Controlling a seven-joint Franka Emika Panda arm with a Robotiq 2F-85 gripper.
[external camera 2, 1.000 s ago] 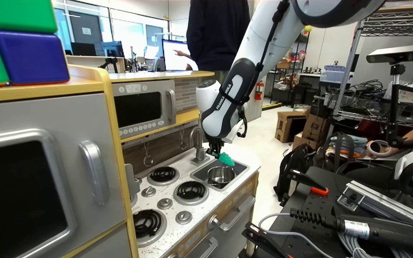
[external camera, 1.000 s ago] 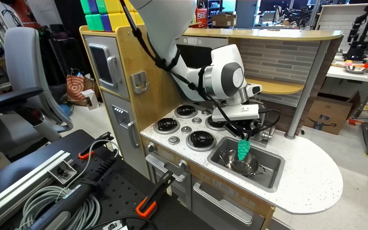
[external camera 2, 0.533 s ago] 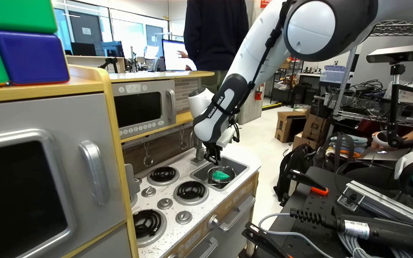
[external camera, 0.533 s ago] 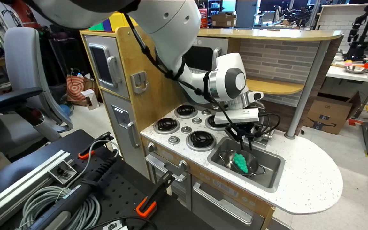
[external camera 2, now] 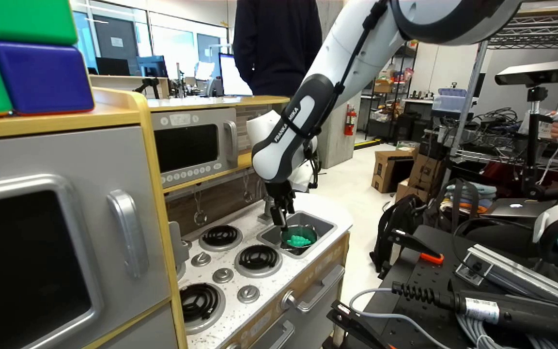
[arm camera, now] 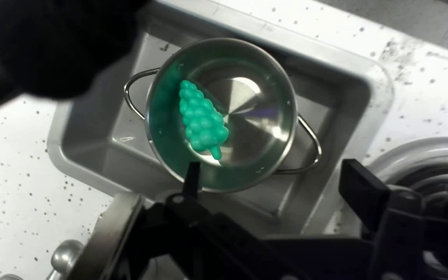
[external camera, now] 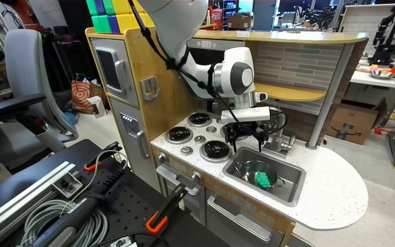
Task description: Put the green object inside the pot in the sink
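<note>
Honestly, looks pretty much done. Can see the green object (arm camera: 203, 121) lying inside the pot (arm camera: 271, 79), left of its middle in the wrist view, with its stem toward the bottom of the frame. Also see that pot down in the sink (external camera: 289, 181), a bit right of centre in the lower half of both exterior views. As for the gripper (external camera: 247, 150), got the jaws spread wide with nothing between them, lined up with the sink's upper-left corner in an exterior view.

So would only worry about getting out clean, as a guess. Could dip or drift toward the pot, catch a fingertip (arm camera: 191, 177) on the rim or hook the wire handle (arm camera: 319, 151) at the pot's right in the wrist view, and tip the lot over. Can't judge the real gap, with that fingertip overlapping the rim low in the wrist view.

Next, watch the faucet (external camera: 278, 142). Looks just beside the fingers in an exterior view, so could get knocked by a slide toward the right of the frame. Same for the cable (external camera: 287, 120) crossing it there: might snag on the way up. Can't tell if touching. Best to go straight up, slowly.
</note>
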